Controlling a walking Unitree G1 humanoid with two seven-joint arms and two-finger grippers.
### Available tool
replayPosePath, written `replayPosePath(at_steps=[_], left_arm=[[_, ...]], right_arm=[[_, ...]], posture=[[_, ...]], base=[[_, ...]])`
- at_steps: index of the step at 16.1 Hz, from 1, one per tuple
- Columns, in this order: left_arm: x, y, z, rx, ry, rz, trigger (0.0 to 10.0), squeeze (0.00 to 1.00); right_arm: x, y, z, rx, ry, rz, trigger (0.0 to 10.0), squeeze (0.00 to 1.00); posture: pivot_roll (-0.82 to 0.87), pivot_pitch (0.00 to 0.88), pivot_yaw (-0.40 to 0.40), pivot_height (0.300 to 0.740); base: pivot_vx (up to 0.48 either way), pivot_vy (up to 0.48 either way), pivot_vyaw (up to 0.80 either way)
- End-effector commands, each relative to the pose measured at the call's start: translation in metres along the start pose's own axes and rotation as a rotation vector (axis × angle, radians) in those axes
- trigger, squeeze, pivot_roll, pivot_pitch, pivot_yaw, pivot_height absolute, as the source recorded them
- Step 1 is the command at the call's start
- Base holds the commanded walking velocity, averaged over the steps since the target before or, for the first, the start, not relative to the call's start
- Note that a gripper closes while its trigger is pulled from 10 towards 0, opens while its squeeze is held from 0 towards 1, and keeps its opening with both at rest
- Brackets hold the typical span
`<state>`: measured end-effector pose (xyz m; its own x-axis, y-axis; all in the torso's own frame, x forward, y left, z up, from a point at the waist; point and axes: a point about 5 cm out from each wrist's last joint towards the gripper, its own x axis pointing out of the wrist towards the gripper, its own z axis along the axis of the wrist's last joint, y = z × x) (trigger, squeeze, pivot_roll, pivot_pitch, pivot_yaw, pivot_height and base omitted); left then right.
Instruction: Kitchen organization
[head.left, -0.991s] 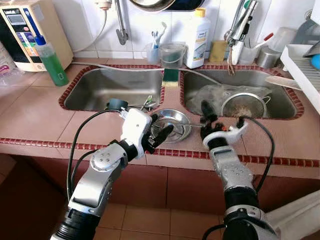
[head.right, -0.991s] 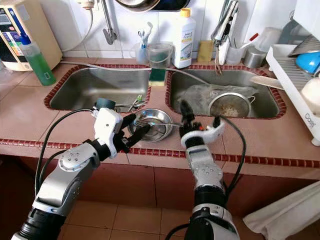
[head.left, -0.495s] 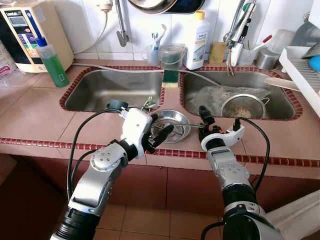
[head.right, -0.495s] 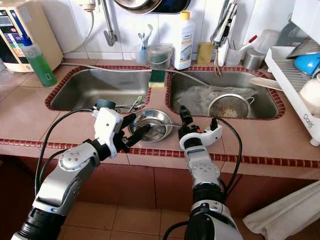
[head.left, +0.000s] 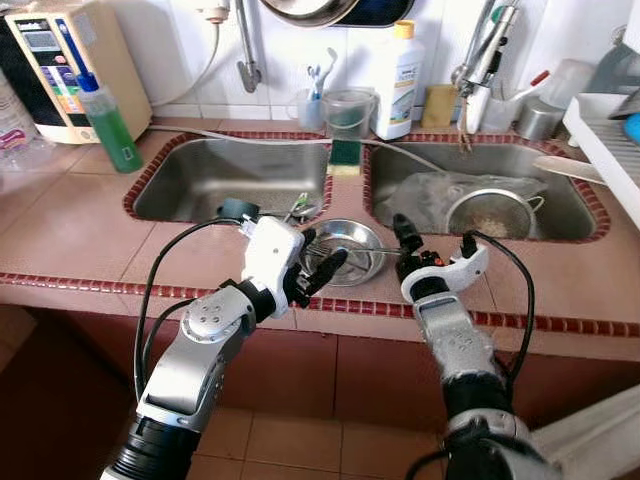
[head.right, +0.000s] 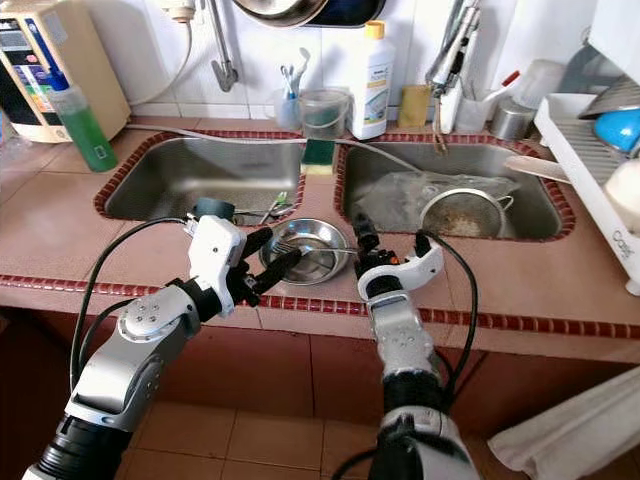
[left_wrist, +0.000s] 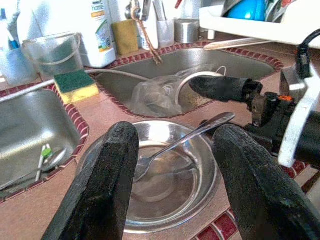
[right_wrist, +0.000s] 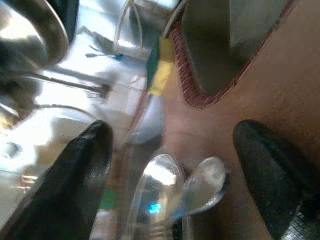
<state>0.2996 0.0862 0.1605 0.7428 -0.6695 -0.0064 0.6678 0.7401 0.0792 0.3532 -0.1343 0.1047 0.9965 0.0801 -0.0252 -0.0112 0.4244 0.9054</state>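
Observation:
A shallow steel bowl (head.left: 345, 252) sits on the tiled counter between the two sinks. A fork (head.left: 372, 252) lies in it, handle sticking out over the right rim. My left gripper (head.left: 318, 262) is open at the bowl's near left rim; in the left wrist view its fingers (left_wrist: 102, 180) frame the bowl (left_wrist: 165, 180) and fork (left_wrist: 187, 140). My right gripper (head.left: 433, 240) is open just right of the bowl, at the handle's end. In the right wrist view the shiny fork handle (right_wrist: 202, 182) lies between its fingers (right_wrist: 75, 165), untouched.
Loose cutlery (head.left: 296, 207) lies in the left sink; a strainer (head.left: 490, 212) and plastic are in the right sink. A sponge (head.left: 345, 155) lies on the divider. A green soap bottle (head.left: 108, 122), a white bottle (head.left: 397, 80) and a dish rack (head.left: 610, 130) stand around.
My right gripper has turned a little, still close to the bowl and the fork handle. The left arm has kept its place.

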Motion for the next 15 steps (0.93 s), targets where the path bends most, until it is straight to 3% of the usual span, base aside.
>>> replayPosePath(at_steps=[1,11,12,15], left_arm=[[0.000,0.001,0.003,0.020,-0.002,0.005,10.0,0.00],[0.002,0.000,0.003,0.019,-0.003,0.000,10.0,0.00],[0.003,0.000,0.003,0.021,-0.004,0.000,10.0,0.00],[0.003,0.004,0.004,0.032,-0.006,0.009,10.0,0.00]], right_arm=[[-0.009,-0.009,0.015,-0.123,-0.089,-0.067,10.0,0.00],[-0.021,0.004,0.033,-0.311,-0.213,-0.013,10.0,0.00],[-0.022,0.019,0.039,-0.404,-0.237,0.050,10.0,1.00],[-0.023,0.047,0.052,-0.563,-0.280,0.148,10.0,1.00]], posture=[[-0.17,0.034,0.053,0.736],[-0.18,0.029,0.054,0.736],[-0.18,0.030,0.056,0.736],[-0.18,0.032,0.057,0.736]], base=[[0.000,0.000,0.00],[0.000,0.000,0.00],[0.000,0.000,0.00],[0.000,0.000,0.00]])
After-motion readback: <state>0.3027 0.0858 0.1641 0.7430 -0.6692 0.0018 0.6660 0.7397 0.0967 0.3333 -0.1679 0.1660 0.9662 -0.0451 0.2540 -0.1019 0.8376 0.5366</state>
